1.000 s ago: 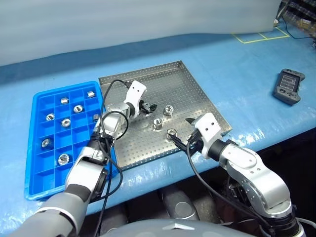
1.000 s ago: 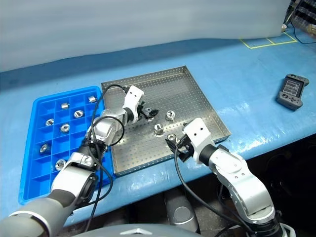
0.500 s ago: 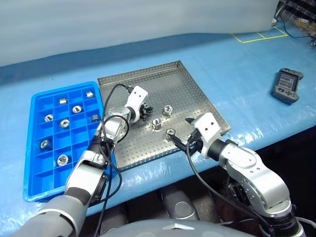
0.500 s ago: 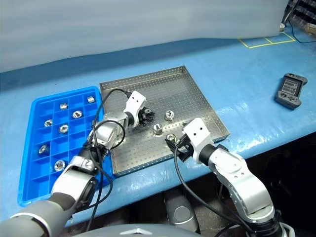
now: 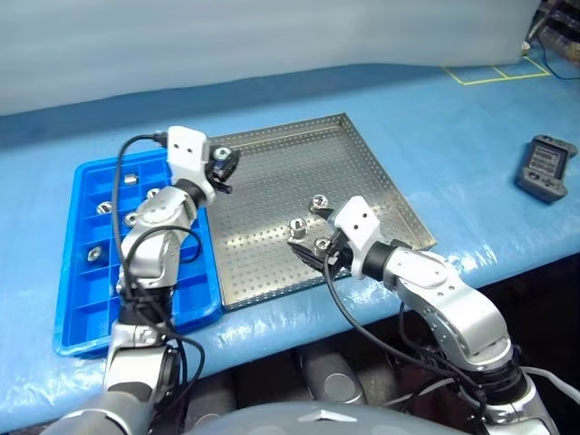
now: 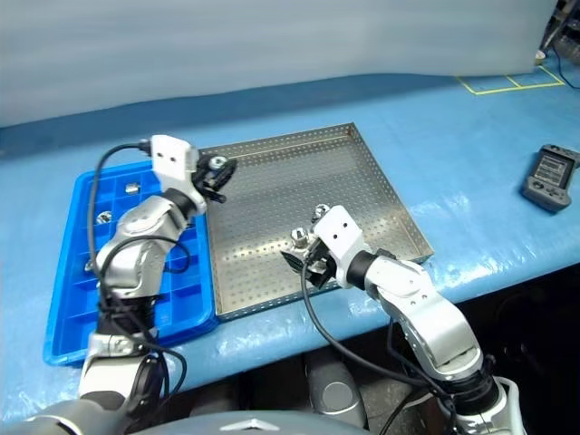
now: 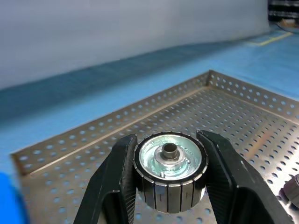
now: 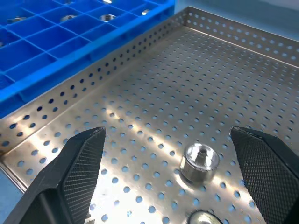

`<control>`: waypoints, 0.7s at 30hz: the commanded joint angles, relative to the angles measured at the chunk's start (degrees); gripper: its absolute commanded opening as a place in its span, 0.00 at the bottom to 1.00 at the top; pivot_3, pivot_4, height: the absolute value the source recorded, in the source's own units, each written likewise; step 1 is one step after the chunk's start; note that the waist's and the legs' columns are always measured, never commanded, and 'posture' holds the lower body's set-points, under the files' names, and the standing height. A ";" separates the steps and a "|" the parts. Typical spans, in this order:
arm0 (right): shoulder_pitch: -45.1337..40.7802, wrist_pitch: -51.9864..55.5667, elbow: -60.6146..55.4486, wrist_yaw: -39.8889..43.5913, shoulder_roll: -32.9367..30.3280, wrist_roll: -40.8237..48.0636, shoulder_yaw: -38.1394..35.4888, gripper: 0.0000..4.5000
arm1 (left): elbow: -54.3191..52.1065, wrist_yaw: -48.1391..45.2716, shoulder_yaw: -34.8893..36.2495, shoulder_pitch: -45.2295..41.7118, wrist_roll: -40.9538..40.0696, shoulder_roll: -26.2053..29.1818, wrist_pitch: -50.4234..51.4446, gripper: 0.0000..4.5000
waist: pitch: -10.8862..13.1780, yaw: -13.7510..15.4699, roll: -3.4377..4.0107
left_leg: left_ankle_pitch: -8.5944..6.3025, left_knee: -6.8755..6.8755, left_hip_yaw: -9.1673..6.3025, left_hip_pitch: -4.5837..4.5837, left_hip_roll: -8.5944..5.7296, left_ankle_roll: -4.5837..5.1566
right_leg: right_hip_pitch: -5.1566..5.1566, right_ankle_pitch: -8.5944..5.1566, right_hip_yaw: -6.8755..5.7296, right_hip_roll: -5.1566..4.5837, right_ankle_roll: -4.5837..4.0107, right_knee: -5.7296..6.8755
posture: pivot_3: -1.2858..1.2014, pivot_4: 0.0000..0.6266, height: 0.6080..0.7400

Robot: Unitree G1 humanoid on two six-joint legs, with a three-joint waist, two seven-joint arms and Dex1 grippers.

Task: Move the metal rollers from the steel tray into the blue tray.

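Note:
My left gripper [image 5: 220,164] is shut on one metal roller [image 7: 169,170], a ribbed silver cylinder with a central hub. It holds the roller in the air above the left side of the steel tray [image 5: 272,181], close to the blue tray [image 5: 91,308]. My right gripper [image 8: 167,135] hangs open low over the steel tray's front part. One roller [image 8: 200,161] stands just ahead of it, between the lines of its fingers. Three rollers lie in the steel tray, two of them [image 5: 319,201] [image 5: 296,226] farther back. Several rollers [image 5: 130,178] sit in the blue tray's compartments.
A dark hand-held controller [image 5: 546,167] lies on the blue table cover at the far right. The steel tray's front edge lies near the table's front edge. A pale wall runs behind the table.
My left gripper closed on a roller in the steel tray, then lifted it up and left toward the blue tray. My right gripper drifted slightly left. The camera view has shifted.

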 commanded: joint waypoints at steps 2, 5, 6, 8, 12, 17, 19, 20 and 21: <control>-3.78 -3.16 2.45 3.16 1.40 0.07 2.57 1.00 | -15.05 2.58 4.37 6.08 -1.72 2.27 3.27 0.38 | 0.00 2.52 0.00 | 0.00 0.01 -0.02 -0.01 0.00 0.00 | 0.00 0.00 -0.03 -0.01 -0.01 -0.01 | 0.50 0.24 1.00; -6.16 -4.90 5.69 5.45 2.52 -0.41 5.26 1.00 | -23.06 3.87 7.71 13.51 -2.34 3.02 5.55 0.38 | 0.00 5.07 -0.01 | 0.00 0.02 -0.03 -0.02 -0.01 0.00 | 0.00 0.00 -0.05 -0.02 -0.01 -0.04 | 0.53 0.24 1.00; -6.87 -5.49 6.75 6.21 2.92 -0.59 6.19 1.00 | -25.51 4.56 8.76 16.23 -2.37 2.84 6.34 0.38 | 0.00 5.86 -0.01 | 0.00 0.02 -0.02 -0.02 -0.01 0.00 | 0.01 0.00 -0.05 -0.03 -0.02 -0.05 | 0.54 0.24 1.00; -8.13 -6.61 8.56 7.69 3.74 -0.95 7.85 1.00 | -29.73 5.74 10.51 21.38 -2.49 2.04 7.69 0.38 | 0.00 7.42 -0.02 | 0.00 0.02 -0.02 -0.02 -0.01 0.00 | 0.01 -0.01 -0.07 -0.03 -0.05 -0.06 | 0.55 0.24 1.00; -10.57 -8.77 11.83 9.97 6.51 -1.55 10.66 1.00 | -34.72 8.28 11.35 31.46 -0.23 0.03 6.43 0.38 | -0.01 10.43 -0.04 | 0.01 0.05 -0.05 0.00 0.01 -0.01 | 0.02 -0.05 -0.14 -0.04 -0.13 -0.02 | 0.57 0.24 1.00; -13.50 -11.29 16.21 11.84 9.96 -2.61 12.79 1.00 | -38.40 11.59 10.73 40.44 0.11 -5.31 5.21 0.38 | -0.03 12.68 -0.06 | 0.01 0.20 -0.06 0.03 0.01 -0.02 | 0.09 -0.24 -0.20 -0.05 -0.49 -0.01 | 0.58 0.24 1.00; -14.10 -12.02 17.11 12.65 10.74 -2.81 13.25 1.00 | -38.71 12.33 9.88 42.74 0.64 -6.37 4.71 0.38 | -0.03 13.30 -0.07 | 0.01 0.24 -0.04 0.02 0.01 -0.02 | 0.10 -0.24 -0.20 -0.06 -0.51 -0.02 | 0.59 0.24 1.00; -14.25 -12.25 17.30 13.11 11.00 -2.80 13.40 1.00 | -38.47 12.59 9.37 43.71 1.16 -6.48 4.35 0.38 | -0.03 13.51 -0.07 | 0.01 0.25 -0.04 0.03 0.01 -0.02 | 0.11 -0.24 -0.20 -0.07 -0.51 -0.02 | 0.59 0.24 1.00; -14.32 -12.45 17.39 13.62 11.18 -2.82 13.60 1.00 | -38.06 13.02 9.09 44.67 1.38 -7.00 4.01 0.38 | -0.03 13.64 -0.07 | 0.01 0.25 -0.05 0.02 0.01 -0.02 | 0.11 -0.25 -0.21 -0.07 -0.52 -0.01 | 0.59 0.24 1.00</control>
